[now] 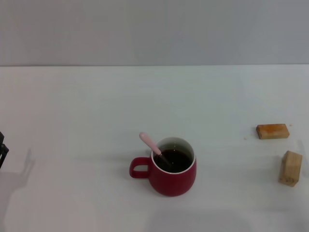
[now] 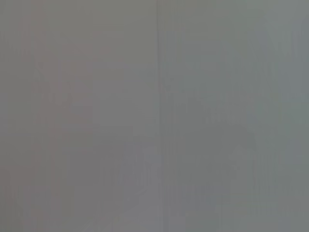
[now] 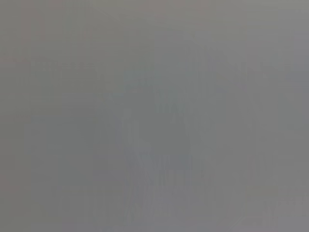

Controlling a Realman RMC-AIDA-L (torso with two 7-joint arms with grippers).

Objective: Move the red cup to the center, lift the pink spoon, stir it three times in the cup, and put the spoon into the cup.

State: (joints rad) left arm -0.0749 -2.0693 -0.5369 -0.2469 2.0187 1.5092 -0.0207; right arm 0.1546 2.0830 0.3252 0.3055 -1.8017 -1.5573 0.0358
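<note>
Red cup (image 1: 174, 176) pot-bellied, white inside; pink spoon (image 1: 150, 143) inside.

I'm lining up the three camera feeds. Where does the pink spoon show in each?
Head view: the pink spoon stands in the red cup, low and near the middle, its handle leaning toward the robot's left.
Left wrist view: not in it, only blank grey.
Right wrist view: not in it, only blank grey.
Shared landmark: none shows.
</note>
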